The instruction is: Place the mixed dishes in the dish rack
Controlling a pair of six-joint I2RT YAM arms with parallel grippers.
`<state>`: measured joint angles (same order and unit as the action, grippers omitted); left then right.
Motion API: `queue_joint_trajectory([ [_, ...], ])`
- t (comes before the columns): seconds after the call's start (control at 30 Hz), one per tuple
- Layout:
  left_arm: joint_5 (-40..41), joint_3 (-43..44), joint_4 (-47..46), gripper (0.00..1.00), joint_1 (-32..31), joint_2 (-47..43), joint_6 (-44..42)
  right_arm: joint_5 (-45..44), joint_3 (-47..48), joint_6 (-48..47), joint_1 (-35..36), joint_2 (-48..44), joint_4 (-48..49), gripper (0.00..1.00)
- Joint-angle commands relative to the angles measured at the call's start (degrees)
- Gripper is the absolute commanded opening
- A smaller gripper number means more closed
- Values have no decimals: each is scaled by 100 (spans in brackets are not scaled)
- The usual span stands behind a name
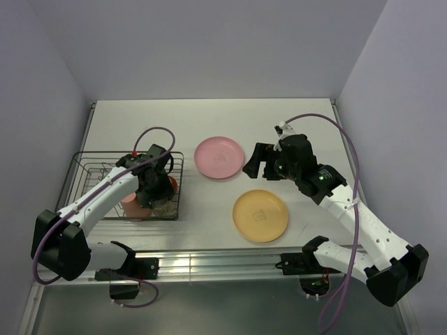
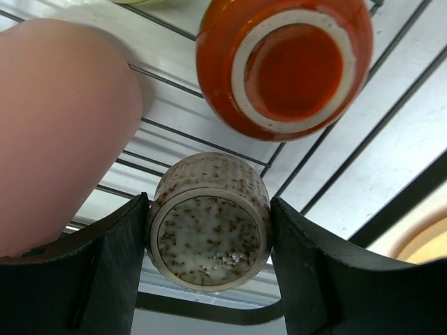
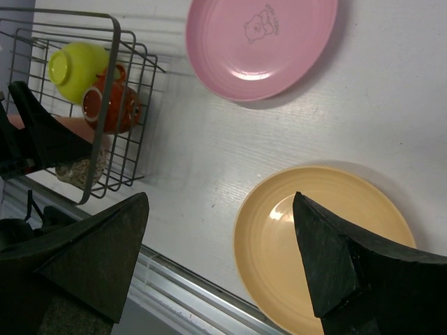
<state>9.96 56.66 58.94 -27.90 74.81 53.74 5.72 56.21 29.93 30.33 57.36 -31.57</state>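
Note:
My left gripper [image 2: 209,244] is shut on the tiny beige-grey speckled cup [image 2: 209,223], upside down inside the dish rack [image 1: 84,164] at its near right corner. Beside it in the rack stand the small red-orange mug [image 2: 283,63], upside down, and the salmon-pink cup [image 2: 59,125]. The lime-green bowl [image 3: 73,68] shows in the rack in the right wrist view. The pink plate [image 1: 218,157] and the yellow-orange plate [image 1: 260,216] lie flat on the table. My right gripper [image 1: 257,166] is open and empty, held above the table between the two plates.
The rack's dark wire bars [image 2: 391,202] run close under the left fingers. A metal rail [image 1: 209,262] runs along the table's near edge. White walls close the table on three sides.

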Motion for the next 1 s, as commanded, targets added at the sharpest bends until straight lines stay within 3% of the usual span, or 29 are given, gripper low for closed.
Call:
queue_joint_trajectory([
  [0.0, 235, -33, -110, 0, -66, -10, 155, 70, -110, -58, -36, -59, 195, 91],
  [0.27, 542, -85, -269, 1, -198, 288, 295, 140, -338, 47, -44, 99, 406, 91],
  [0.47, 481, -121, -339, 35, -312, 561, 357, 149, -198, 214, -44, 634, 424, 91],
  [0.5, 481, -129, -339, 50, -330, 579, 374, 158, -154, 223, -44, 740, 406, 91],
  [0.6, 516, -121, -313, 69, -356, 614, 410, 254, 57, 224, -36, 1171, 415, 90],
  [0.8, 560, -94, -242, 84, -356, 632, 471, 553, 452, 215, -132, 1979, 538, 90],
  [0.97, 586, -6, -164, 90, -348, 711, 471, 870, 847, 206, -299, 2489, 538, 90],
])
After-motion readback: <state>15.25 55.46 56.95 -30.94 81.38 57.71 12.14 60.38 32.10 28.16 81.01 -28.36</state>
